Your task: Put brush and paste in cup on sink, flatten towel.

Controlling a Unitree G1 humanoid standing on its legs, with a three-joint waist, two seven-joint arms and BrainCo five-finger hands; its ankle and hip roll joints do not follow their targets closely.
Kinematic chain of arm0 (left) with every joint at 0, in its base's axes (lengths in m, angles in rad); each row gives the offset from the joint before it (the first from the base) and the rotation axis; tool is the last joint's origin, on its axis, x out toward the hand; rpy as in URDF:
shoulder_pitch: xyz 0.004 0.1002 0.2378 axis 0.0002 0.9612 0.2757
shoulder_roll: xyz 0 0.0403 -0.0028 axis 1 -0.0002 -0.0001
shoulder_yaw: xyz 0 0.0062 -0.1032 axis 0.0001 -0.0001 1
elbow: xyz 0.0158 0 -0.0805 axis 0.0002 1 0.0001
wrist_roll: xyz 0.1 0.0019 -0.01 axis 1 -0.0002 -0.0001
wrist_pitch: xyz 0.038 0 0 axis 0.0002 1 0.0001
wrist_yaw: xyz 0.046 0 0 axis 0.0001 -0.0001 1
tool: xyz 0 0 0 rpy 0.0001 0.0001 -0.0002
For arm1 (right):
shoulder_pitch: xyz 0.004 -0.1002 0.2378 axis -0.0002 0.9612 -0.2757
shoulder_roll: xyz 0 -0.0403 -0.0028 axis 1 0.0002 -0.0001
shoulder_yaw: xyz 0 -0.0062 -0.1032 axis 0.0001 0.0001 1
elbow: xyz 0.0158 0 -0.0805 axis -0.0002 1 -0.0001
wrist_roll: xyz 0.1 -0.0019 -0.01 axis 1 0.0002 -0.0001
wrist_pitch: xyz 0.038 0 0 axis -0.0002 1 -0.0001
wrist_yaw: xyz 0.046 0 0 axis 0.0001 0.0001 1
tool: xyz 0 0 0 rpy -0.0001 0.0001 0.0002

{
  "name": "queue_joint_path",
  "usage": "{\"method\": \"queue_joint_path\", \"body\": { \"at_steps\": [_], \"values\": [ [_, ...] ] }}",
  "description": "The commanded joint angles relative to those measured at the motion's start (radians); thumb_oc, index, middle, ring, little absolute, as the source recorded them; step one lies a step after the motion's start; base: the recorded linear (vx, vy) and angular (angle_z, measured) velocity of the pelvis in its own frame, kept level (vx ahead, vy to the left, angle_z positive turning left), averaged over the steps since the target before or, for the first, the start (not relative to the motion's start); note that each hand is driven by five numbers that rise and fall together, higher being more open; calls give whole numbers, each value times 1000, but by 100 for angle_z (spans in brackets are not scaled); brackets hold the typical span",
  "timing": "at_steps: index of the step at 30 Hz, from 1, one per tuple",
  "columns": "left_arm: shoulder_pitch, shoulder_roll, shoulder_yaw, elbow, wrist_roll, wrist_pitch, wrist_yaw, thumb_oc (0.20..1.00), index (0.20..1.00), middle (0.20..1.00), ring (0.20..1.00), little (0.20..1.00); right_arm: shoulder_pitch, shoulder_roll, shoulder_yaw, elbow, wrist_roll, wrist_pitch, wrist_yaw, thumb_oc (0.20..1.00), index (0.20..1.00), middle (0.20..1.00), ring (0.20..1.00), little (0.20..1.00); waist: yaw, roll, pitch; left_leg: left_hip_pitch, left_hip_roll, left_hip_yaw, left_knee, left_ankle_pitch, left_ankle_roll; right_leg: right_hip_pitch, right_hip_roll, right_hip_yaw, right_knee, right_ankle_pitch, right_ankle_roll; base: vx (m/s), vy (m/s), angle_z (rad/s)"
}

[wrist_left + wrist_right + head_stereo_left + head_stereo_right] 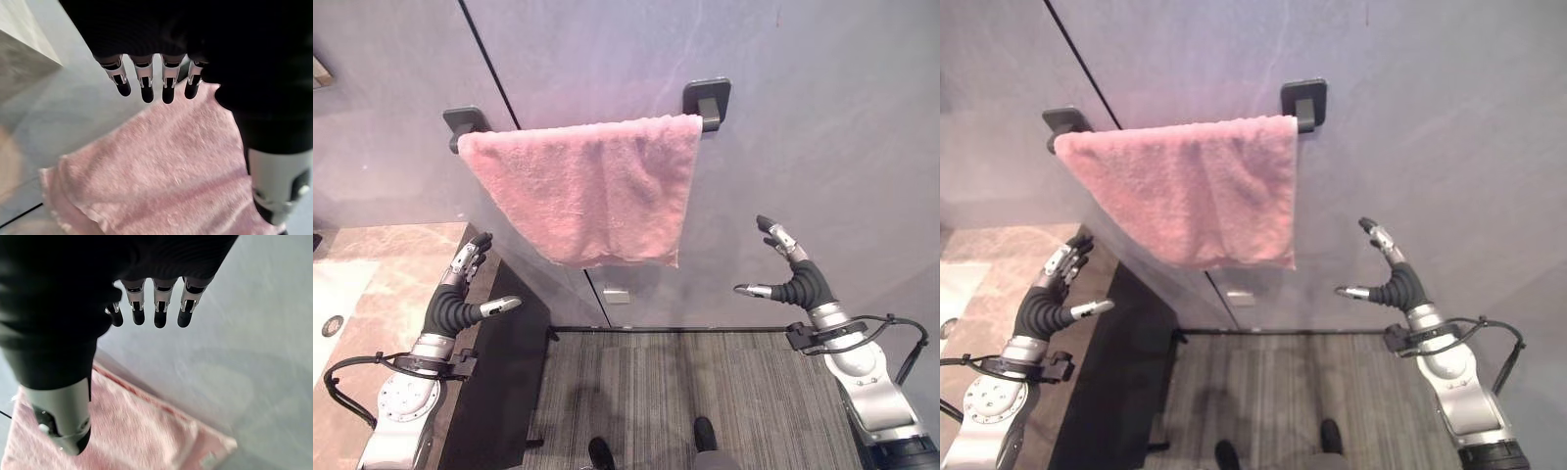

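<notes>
Towel [587, 191], pink, hangs over a dark rail [708, 101] on the grey wall [822, 117], its lower edge uneven and sagging lowest toward its right corner, clear of the floor. Nearest, the carpeted floor [705, 392] lies open between the two arms. The left hand [460, 299] is raised beside the brown stone worktop [382, 284], fingers straight and apart, thumb out, holding nothing, below the towel's left edge. The right hand [793, 274] is raised likewise, fingers spread and empty, well apart from the towel's right edge with bare wall between.
</notes>
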Motion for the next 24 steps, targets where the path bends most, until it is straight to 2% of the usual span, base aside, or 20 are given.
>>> {"method": "queue_joint_path", "body": {
  "at_steps": [1, 9, 15, 24],
  "values": [
    [-64, 14, -9, 84, -64, -30, 2, 1000, 1000, 1000, 1000, 1000, -100, -6, 25, 31, 62, -21, 11, 1000, 1000, 1000, 1000, 1000, 18, -41, -11, -55, 13, -151, 15, -7, -47, -24, -25, 4, 7, -20, 9, -49, -27, 14],
    [-180, 35, -54, 256, -40, -12, 80, 1000, 1000, 1000, 1000, 1000, -237, 1, 85, 169, 118, 13, -47, 1000, 1000, 1000, 1000, 1000, 23, -26, -6, -124, 42, -122, 4, 28, -66, -88, -36, -21, 7, 2, 18, -56, 15, 15],
    [-243, 35, -64, 311, -67, -11, 120, 1000, 1000, 1000, 1000, 1000, -310, 6, 130, 227, 90, 36, -78, 1000, 1000, 1000, 1000, 1000, 24, -27, -3, -125, 49, -106, 4, 29, -66, -99, -40, -15, 7, 11, 23, 16, 13, -1],
    [-417, 101, -137, 406, -38, -8, 185, 1000, 1000, 1000, 1000, 1000, -448, 19, 192, 251, 83, 51, -122, 1000, 1000, 1000, 1000, 1000, 16, -26, 13, -147, 50, -85, 4, 32, -72, -141, -49, 10, 7, 25, 32, 13, 21, -8]
  ]
}}
